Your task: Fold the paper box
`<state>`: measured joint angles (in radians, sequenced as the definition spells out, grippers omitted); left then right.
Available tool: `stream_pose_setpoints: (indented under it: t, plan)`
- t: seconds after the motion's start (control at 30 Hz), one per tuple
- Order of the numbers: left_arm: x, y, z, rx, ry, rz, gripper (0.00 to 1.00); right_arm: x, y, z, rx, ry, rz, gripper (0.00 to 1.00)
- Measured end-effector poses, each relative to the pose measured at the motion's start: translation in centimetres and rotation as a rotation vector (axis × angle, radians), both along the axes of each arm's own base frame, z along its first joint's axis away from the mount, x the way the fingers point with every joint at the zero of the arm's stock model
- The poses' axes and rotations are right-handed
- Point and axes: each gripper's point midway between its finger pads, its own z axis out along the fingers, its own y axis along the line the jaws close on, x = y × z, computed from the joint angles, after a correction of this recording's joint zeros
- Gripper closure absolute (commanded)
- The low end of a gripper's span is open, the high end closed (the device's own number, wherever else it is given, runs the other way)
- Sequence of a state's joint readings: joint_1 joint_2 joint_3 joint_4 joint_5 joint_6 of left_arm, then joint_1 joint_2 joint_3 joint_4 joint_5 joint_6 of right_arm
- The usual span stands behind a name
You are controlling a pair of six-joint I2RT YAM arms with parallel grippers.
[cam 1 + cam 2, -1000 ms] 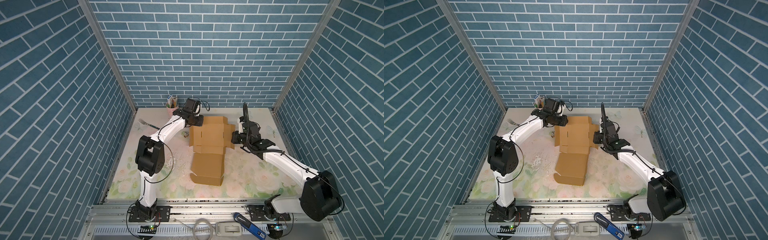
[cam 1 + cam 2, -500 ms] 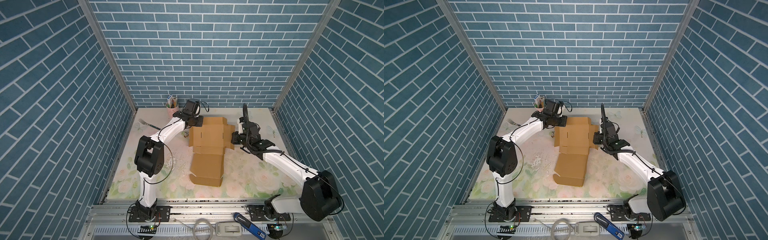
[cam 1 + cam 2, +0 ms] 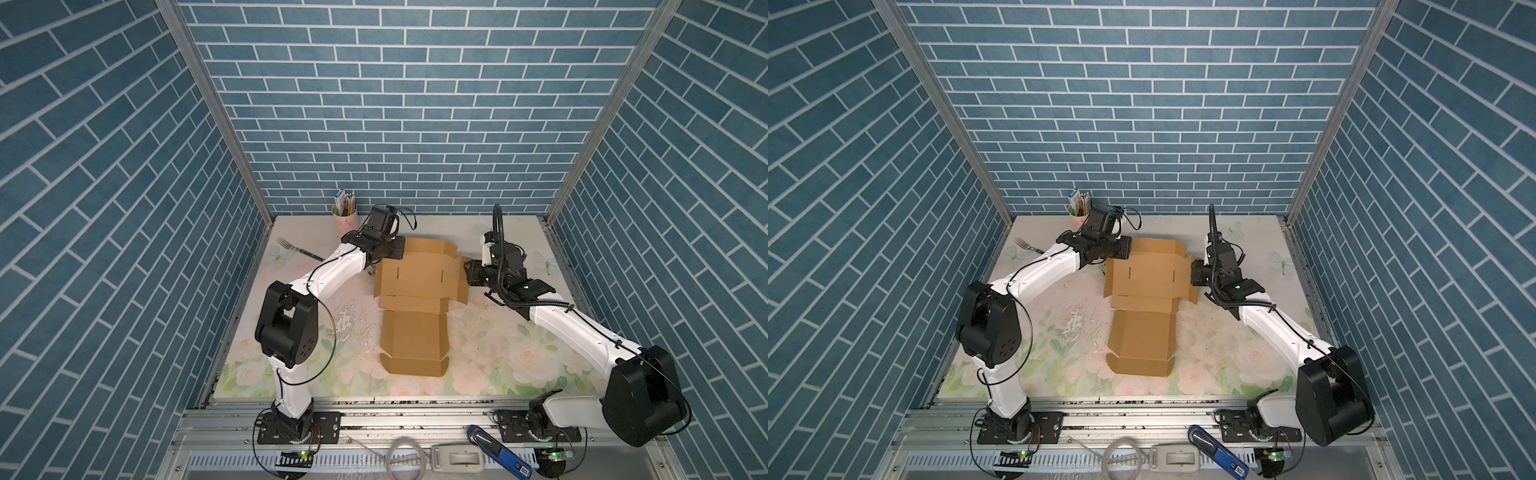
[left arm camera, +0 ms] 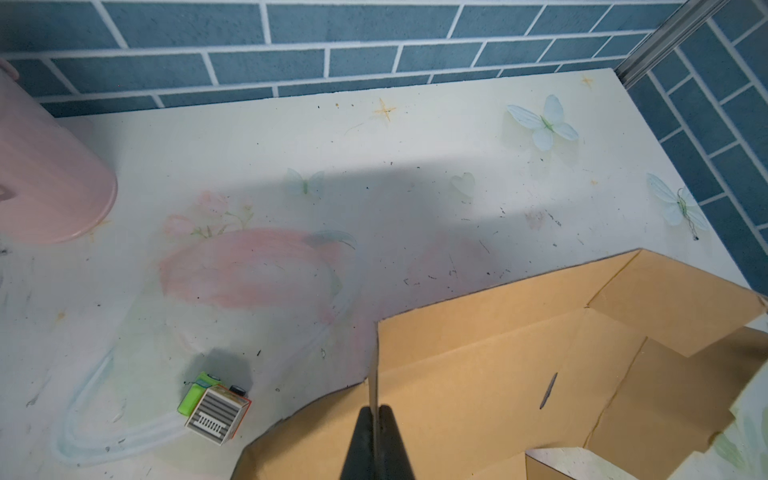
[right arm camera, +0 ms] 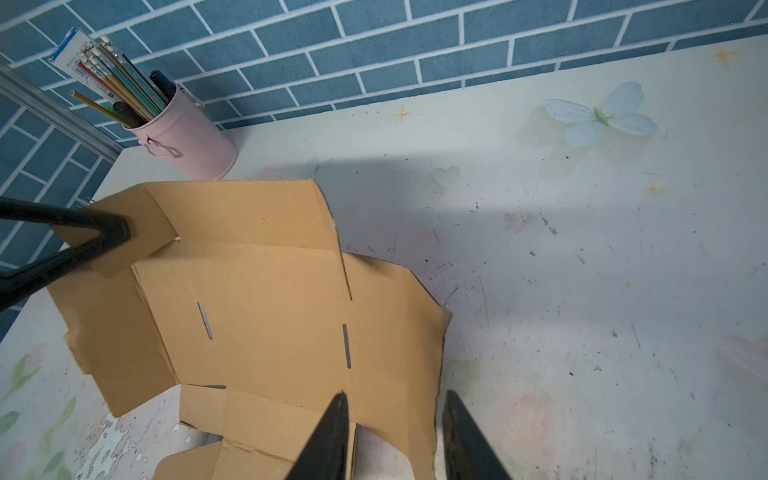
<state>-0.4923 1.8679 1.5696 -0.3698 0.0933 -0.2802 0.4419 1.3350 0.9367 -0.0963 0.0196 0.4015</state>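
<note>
Bright, even light; soft shadows

The paper box (image 3: 415,286), plain brown die-cut cardboard, lies unfolded, its far part held up off the table by the left gripper.

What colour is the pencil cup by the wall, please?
The pencil cup is pale pink; the right wrist view shows it best.

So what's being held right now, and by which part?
The left gripper pinches the box by the edge of a raised flap. The right gripper is open, holding nothing.
</note>
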Motion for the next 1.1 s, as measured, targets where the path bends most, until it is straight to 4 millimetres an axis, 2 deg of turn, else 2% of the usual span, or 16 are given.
stream_pose_setpoints:
  t: [0.17, 0.33, 0.43, 0.57, 0.8, 1.1]
  plan:
    - [-0.4, -0.4, -0.1, -0.009, -0.009, 0.005, 1.00, 1.5, -0.1, 1.4, 0.046, -0.010, 0.036, 0.51]
    - [-0.7, -0.9, -0.5, -0.020, -0.006, 0.003, 1.00, 3.4, 2.3, 2.6, 0.091, -0.008, 0.137, 0.49]
    - [-0.8, -1.2, -0.4, -0.028, -0.006, 0.004, 1.00, 4.5, 3.4, 2.3, 0.103, 0.009, 0.166, 0.49]
    - [-1.0, -1.3, -0.2, -0.035, -0.006, 0.007, 1.00, 5.4, 4.0, 0.8, 0.099, 0.046, 0.175, 0.50]
    - [-1.1, -1.4, -0.1, -0.048, -0.012, 0.011, 1.00, 5.3, 4.8, -1.1, 0.109, 0.109, 0.138, 0.53]
    - [-1.0, -1.7, 0.0, -0.069, -0.021, 0.022, 1.00, 3.8, 8.2, -1.1, 0.164, 0.134, 0.013, 0.55]
